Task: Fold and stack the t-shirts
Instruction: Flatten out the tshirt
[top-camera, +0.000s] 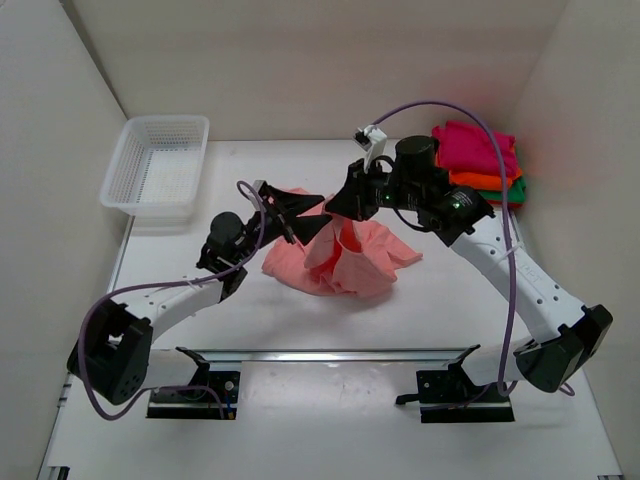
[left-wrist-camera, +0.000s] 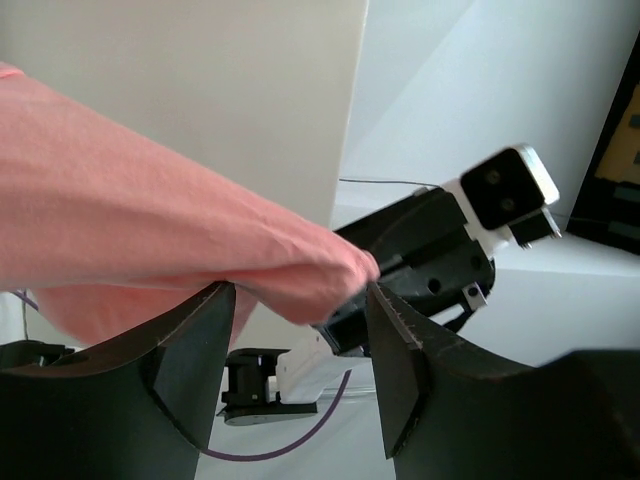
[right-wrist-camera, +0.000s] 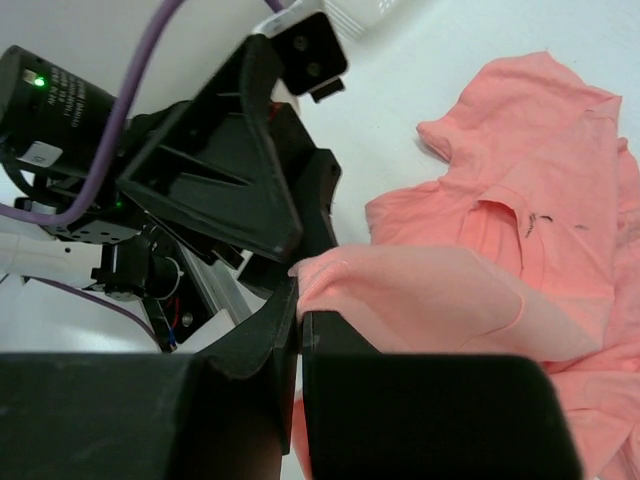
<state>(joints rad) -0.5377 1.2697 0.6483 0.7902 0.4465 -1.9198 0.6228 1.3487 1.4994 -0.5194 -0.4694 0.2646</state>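
The salmon-pink t-shirt (top-camera: 355, 262) lies crumpled mid-table, with one fold pulled up. My right gripper (top-camera: 335, 207) is shut on that raised fold; in the right wrist view its jaws (right-wrist-camera: 300, 305) pinch the cloth (right-wrist-camera: 430, 300). My left gripper (top-camera: 300, 214) is open, and its fingers straddle the tip of the same fold (left-wrist-camera: 150, 210) without closing on it (left-wrist-camera: 298, 295). The two grippers nearly touch. Magenta (top-camera: 475, 145), orange (top-camera: 488, 183) and green (top-camera: 519, 189) t-shirts lie folded in a stack at the back right.
A white mesh basket (top-camera: 155, 165) stands at the back left by the wall. White walls enclose the table on the left, back and right. The arm bases and mounting rail (top-camera: 330, 355) run along the near edge.
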